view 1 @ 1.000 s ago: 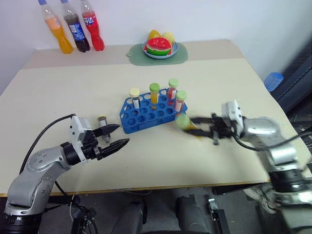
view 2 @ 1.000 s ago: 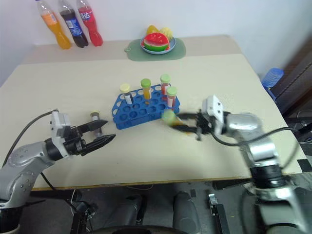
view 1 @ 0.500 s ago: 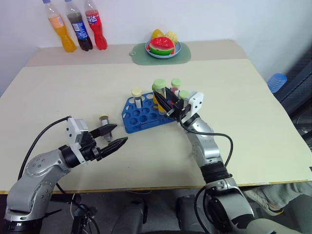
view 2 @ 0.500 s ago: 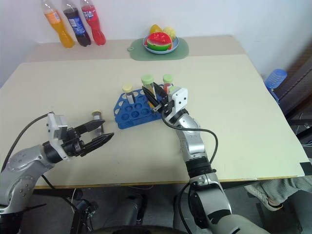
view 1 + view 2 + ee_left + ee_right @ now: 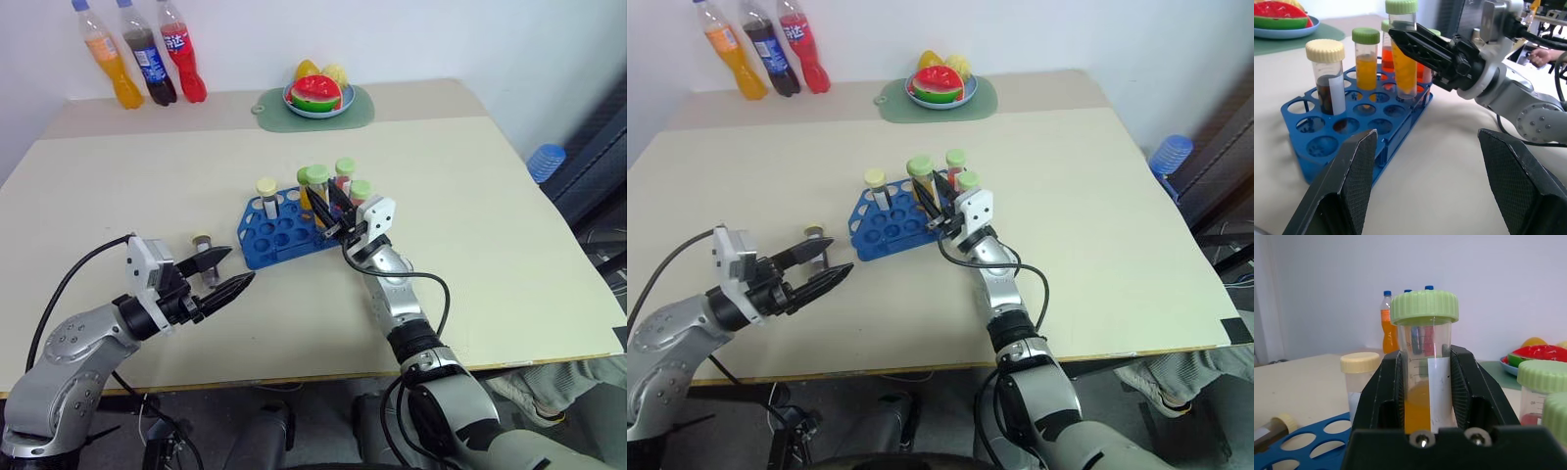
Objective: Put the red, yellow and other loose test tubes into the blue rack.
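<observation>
**Rack filling up, one tube mid-drop, one left on the table**

So the blue rack [image 5: 289,227] is already holding four capped tubes along its 12 o'clock edge. The right gripper [image 5: 328,208] is clamping a yellow tube [image 5: 1403,54] with a green cap, upright, hovering right over the rack's 3 o'clock end, so my guess is that one's about to go in. What's left: a small loose tube [image 5: 205,246] lying on the table at the rack's 9 o'clock, just beside the left gripper [image 5: 223,273], which is sitting wide and empty. Soda bottles [image 5: 142,64] and a fruit plate [image 5: 318,96] are chilling at 12 o'clock, well apart. Only the racked caps are crowding the drop.
</observation>
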